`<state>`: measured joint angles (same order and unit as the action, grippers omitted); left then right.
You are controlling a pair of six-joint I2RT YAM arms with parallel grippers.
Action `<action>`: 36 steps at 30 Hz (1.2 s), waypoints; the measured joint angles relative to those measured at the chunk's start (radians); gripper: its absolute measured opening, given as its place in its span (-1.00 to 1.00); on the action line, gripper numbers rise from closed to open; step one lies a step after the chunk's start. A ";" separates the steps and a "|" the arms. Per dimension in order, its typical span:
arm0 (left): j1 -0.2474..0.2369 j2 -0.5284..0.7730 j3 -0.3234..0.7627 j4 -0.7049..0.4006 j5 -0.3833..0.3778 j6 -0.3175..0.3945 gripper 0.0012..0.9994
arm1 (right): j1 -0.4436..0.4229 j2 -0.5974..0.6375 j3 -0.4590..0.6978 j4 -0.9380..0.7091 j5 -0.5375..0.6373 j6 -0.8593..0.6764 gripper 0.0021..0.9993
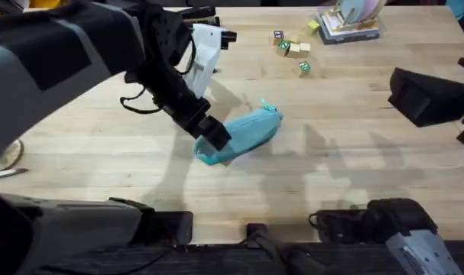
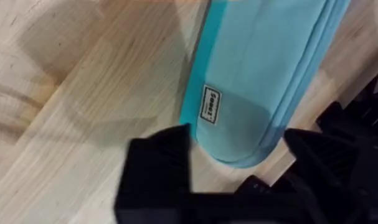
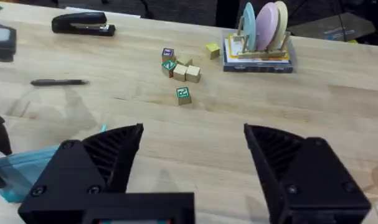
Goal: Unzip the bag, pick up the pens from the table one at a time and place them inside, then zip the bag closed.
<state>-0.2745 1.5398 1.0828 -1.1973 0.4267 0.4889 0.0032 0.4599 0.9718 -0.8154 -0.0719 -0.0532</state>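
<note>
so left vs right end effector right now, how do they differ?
The left end effector is down at the bag, its open fingers straddling the bag's rounded end on the table; the right end effector is clear of the bag, with bare table between its fingers. The left arm reaches toward the table's middle; the right sits off at the right side. Both are black and open.

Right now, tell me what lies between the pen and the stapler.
Nothing but bare table. In the right wrist view, the pen and the stapler lie apart with plain wood between them.
</note>
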 joint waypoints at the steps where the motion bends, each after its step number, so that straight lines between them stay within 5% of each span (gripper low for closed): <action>1: 0.000 0.000 0.000 0.000 0.000 0.001 0.76 | 0.000 0.000 0.000 0.000 0.000 0.000 1.00; 4: 0.000 0.000 0.000 0.000 0.000 -0.004 0.23 | 0.000 0.000 0.000 0.000 0.000 0.000 1.00; 7: -0.002 0.000 0.000 0.003 0.013 -0.006 -0.65 | 0.000 0.000 0.000 0.000 0.000 -0.002 1.00; 9: -0.005 0.000 0.000 0.013 0.011 -0.003 -0.90 | 0.000 0.000 0.000 0.000 0.000 -0.004 1.00; 25: -0.005 0.000 0.000 0.024 0.007 -0.004 -0.92 | 0.000 0.014 0.002 0.010 -0.080 -0.006 1.00; 36: -0.005 0.000 0.000 0.026 0.006 -0.004 -0.92 | 0.000 0.273 0.005 0.014 -0.344 -0.007 1.00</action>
<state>-0.2790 1.5402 1.0828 -1.1709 0.4332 0.4850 0.0032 0.7332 0.9771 -0.8009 -0.4155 -0.0601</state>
